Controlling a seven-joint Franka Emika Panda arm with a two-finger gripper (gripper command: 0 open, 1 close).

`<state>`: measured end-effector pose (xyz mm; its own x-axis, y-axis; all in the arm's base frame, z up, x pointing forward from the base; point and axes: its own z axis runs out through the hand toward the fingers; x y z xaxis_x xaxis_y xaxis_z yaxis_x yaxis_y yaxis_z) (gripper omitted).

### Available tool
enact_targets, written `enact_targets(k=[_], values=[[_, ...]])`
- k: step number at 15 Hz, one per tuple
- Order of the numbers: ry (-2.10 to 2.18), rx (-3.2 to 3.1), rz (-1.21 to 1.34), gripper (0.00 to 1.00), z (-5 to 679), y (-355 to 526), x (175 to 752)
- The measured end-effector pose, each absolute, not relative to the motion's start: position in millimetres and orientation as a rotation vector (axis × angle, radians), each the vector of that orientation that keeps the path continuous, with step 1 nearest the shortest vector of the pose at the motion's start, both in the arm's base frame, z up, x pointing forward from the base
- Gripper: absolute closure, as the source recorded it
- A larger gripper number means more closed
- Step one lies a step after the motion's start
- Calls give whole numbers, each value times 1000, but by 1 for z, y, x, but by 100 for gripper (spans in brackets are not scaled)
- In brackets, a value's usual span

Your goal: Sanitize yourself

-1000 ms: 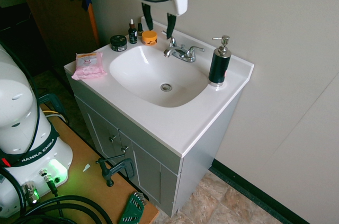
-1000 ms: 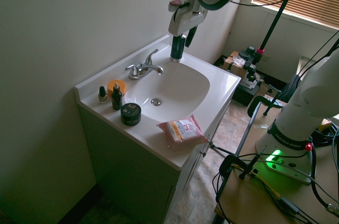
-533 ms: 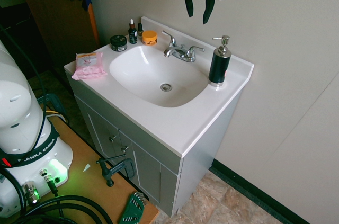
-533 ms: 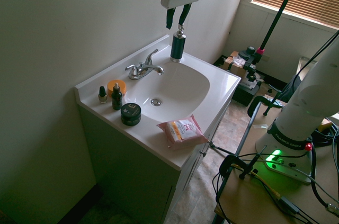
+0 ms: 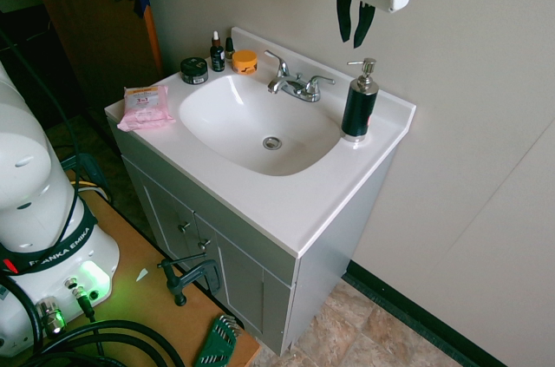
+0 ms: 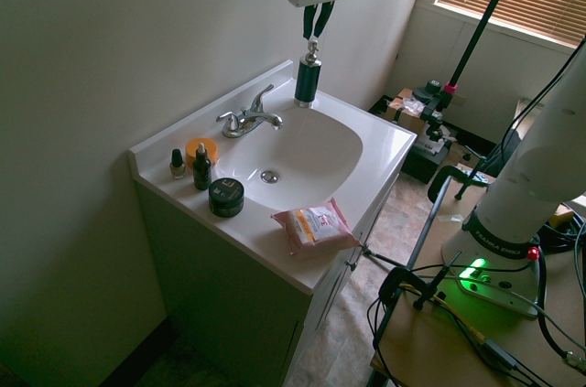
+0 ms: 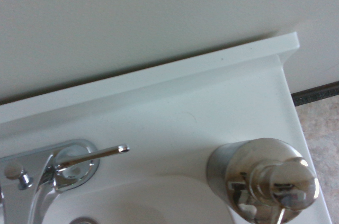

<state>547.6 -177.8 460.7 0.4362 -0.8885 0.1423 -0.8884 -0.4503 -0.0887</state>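
Faucet (image 5: 297,85) behind basin (image 5: 251,128); pump bottle (image 5: 360,102) beside (near corner).

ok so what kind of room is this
Most likely a bathroom: there's a white oval sink basin with a chrome two-handle faucet, a dark pump bottle with a silver top, and a pink soft packet.

The white arm (image 6: 540,158) reaches over the counter (image 6: 371,122), its boxy gripper (image 5: 351,43) pointing down above the bottle (image 5: 360,107), slim black fingers (image 5: 364,24) slightly apart.
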Motion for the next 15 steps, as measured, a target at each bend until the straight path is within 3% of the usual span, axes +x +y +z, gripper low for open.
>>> enact_targets(k=[15], values=[[1725, -2617, -229, 100, 441, -221, 555]])
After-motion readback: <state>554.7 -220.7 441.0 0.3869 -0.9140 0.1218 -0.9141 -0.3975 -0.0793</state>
